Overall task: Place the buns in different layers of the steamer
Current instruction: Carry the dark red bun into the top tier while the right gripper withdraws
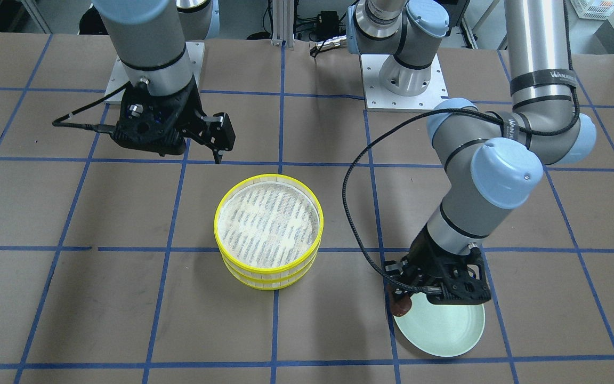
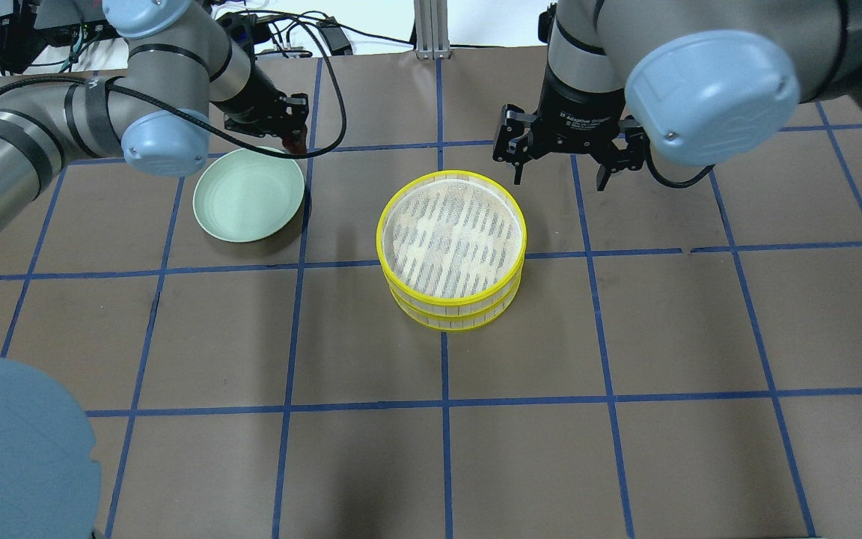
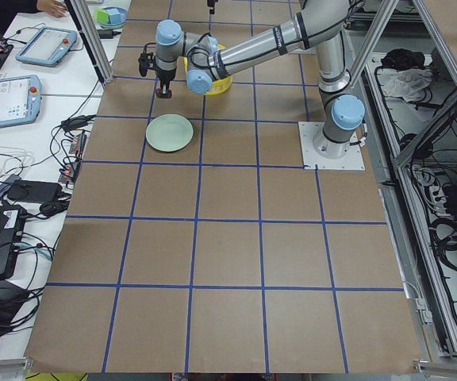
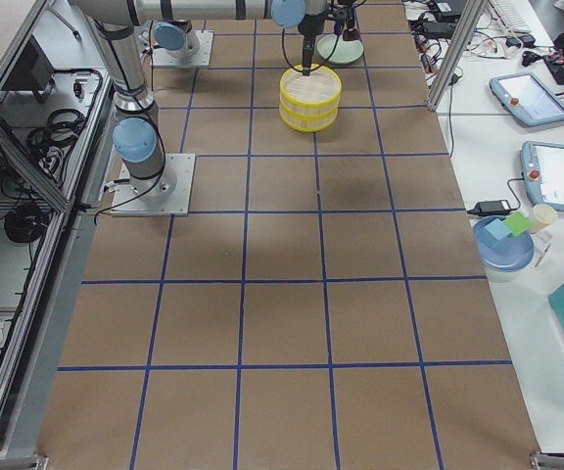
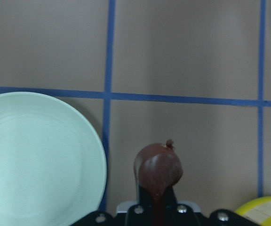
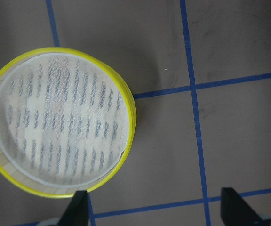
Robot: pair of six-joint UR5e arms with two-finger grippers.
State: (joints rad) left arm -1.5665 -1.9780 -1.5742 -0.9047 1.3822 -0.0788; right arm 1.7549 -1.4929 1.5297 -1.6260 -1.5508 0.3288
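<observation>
Transfer step: left gripper (image 2: 292,136) jaws clamp the dark bun (image 5: 158,168), upper left overhead; right gripper (image 2: 560,174) jaws gape empty. Next, probably: carry it to the central top layer (image 2: 452,232).

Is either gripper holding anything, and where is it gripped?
The left gripper pinches the brown bun by one end; the right gripper is open and empty.

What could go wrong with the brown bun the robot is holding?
The glossy brown bun is held by the tips of the left gripper, so it might slip. The top tray covers the lower tray, so that layer cannot be filled yet. The open right gripper hangs beside the stack; the arms might bump.
</observation>
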